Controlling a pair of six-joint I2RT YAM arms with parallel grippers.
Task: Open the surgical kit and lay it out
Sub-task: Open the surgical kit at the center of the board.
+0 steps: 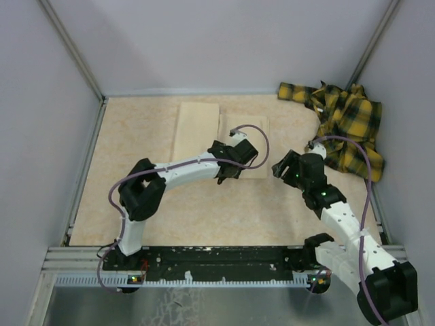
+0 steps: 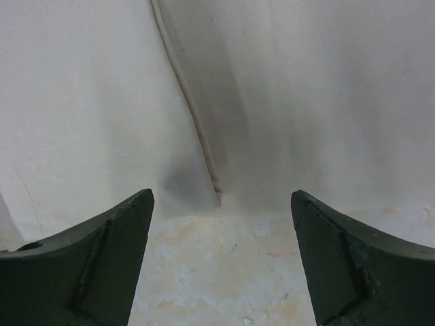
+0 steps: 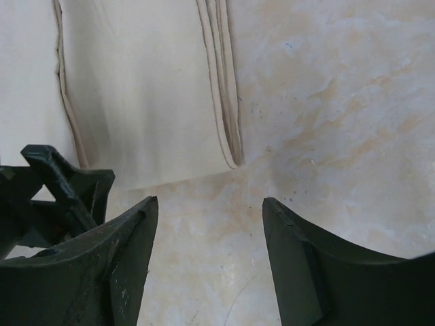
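Observation:
The surgical kit point(image 1: 197, 132) lies folded shut as a pale beige cloth wrap at the back middle of the table. My left gripper point(image 1: 226, 171) hovers at the wrap's near edge. In the left wrist view the left gripper point(image 2: 222, 197) is open with only bare table between the fingers, and the wrap point(image 2: 88, 102) with its hem seam lies just ahead. My right gripper point(image 1: 280, 168) sits just right of the wrap's near right corner. It is open point(image 3: 209, 202) over bare table, short of the wrap's layered corner point(image 3: 228, 146).
A yellow-and-black plaid cloth point(image 1: 346, 129) is bunched at the back right corner. Grey walls close in the mottled beige tabletop point(image 1: 136, 204) on three sides. The left gripper's black body point(image 3: 61, 197) shows at the left of the right wrist view, close to the right fingers.

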